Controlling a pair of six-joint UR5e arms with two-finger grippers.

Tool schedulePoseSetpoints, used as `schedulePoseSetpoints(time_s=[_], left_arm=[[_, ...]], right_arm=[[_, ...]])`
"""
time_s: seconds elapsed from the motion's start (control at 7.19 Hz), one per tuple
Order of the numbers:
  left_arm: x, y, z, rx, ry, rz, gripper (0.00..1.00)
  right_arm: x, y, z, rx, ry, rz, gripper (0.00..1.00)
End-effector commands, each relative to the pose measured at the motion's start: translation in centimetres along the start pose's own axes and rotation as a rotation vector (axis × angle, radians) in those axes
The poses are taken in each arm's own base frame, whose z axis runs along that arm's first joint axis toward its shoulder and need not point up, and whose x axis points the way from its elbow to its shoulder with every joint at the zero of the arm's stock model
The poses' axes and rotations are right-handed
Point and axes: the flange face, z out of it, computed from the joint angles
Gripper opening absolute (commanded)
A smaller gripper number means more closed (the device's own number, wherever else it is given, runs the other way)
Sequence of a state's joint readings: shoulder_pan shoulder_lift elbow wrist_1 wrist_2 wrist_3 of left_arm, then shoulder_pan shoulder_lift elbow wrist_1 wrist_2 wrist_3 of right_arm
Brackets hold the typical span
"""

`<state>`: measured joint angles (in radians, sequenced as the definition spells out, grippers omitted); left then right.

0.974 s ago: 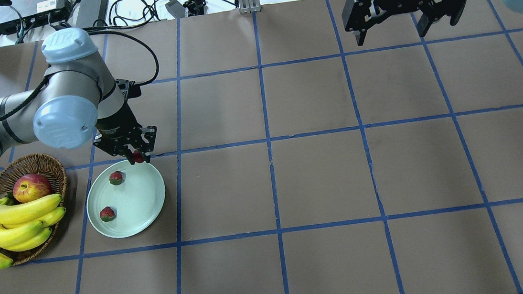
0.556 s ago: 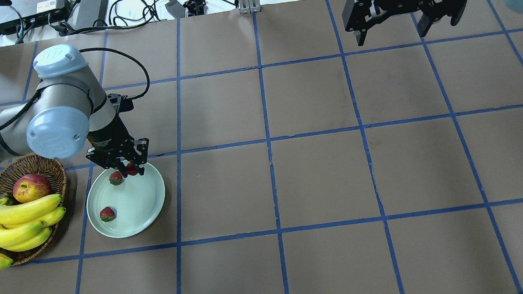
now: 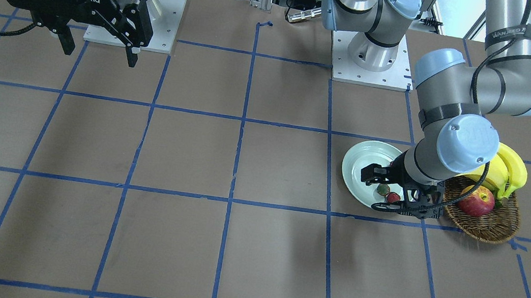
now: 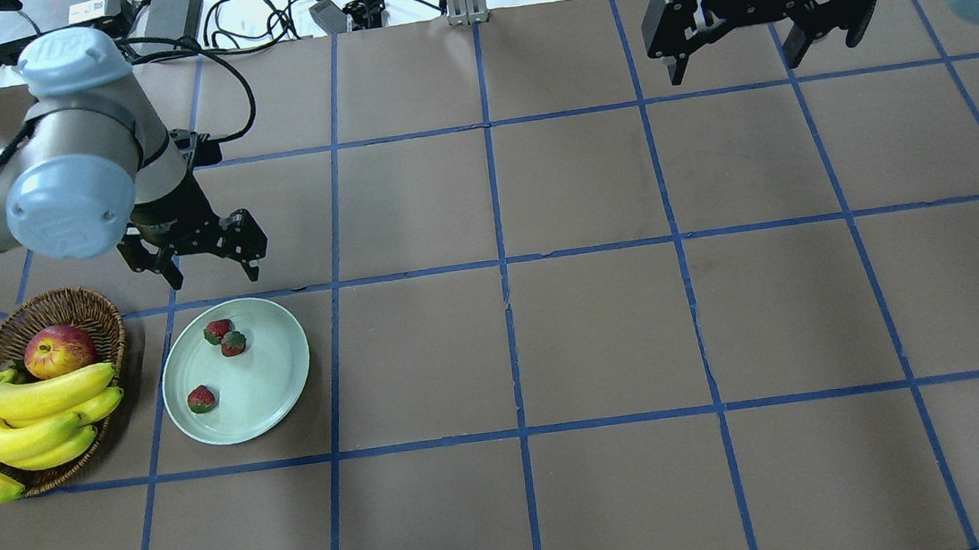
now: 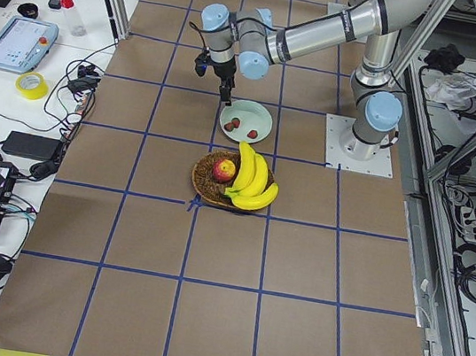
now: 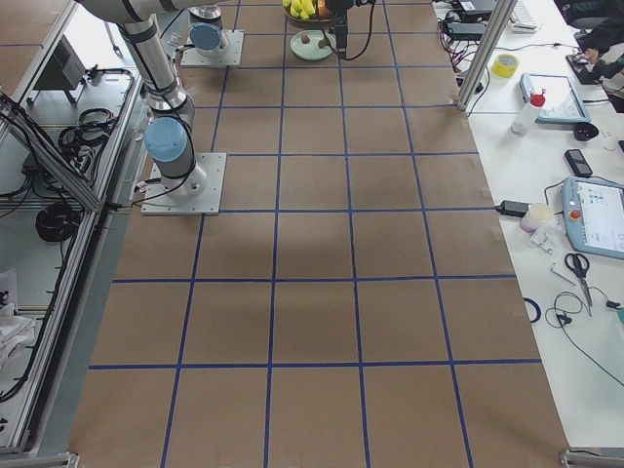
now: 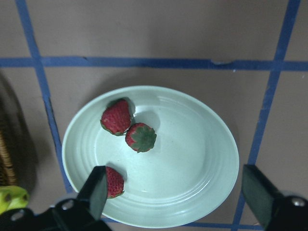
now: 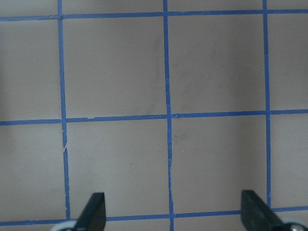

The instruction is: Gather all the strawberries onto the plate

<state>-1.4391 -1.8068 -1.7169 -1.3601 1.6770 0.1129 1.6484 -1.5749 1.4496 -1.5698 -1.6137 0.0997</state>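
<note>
The pale green plate (image 4: 270,372) sits on the table's left side and holds three strawberries. Two lie touching at its far side (image 4: 217,331) (image 4: 234,343), and one lies nearer (image 4: 201,399). The left wrist view shows the plate (image 7: 211,163) with all three (image 7: 116,117) (image 7: 140,137) (image 7: 114,182). My left gripper (image 4: 203,265) is open and empty, raised just beyond the plate's far rim. It also shows in the front view (image 3: 379,192). My right gripper (image 4: 732,67) is open and empty, high over the far right of the table.
A brown wicker basket (image 4: 61,303) stands left of the plate, holding a red-yellow apple (image 4: 58,350) and a bunch of bananas (image 4: 27,418). Brown paper with blue tape lines covers the table. Cables and electronics lie beyond the far edge.
My left gripper held a strawberry over the plate's far rim. It has opened, left the strawberry beside another on the plate, and lifted back away. The right arm has not moved.
</note>
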Motion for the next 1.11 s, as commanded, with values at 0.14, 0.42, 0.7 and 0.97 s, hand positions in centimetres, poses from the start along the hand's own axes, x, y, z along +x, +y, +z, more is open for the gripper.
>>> schedulePoseSetpoints(time_s=[0.14,0.42,0.7,0.97], left_arm=[[3.3,3.3,-14.3,0.156,0.028,0.055,1.0],[4.7,8.0,-18.6,0.219,0.021,0.083,1.0],[4.7,9.9,-19.7,0.237,0.029,0.086,1.0],[5.2,9.9,-19.3,0.23,0.04,0.094,1.0]], right_arm=[[0.0,0.1,-0.1,0.001,-0.002,-0.001,1.0],[0.0,0.1,-0.1,0.001,0.0,-0.001,1.0],[0.0,0.1,-0.1,0.003,-0.002,-0.001,1.0],[0.0,0.1,-0.1,0.001,0.0,-0.001,1.0]])
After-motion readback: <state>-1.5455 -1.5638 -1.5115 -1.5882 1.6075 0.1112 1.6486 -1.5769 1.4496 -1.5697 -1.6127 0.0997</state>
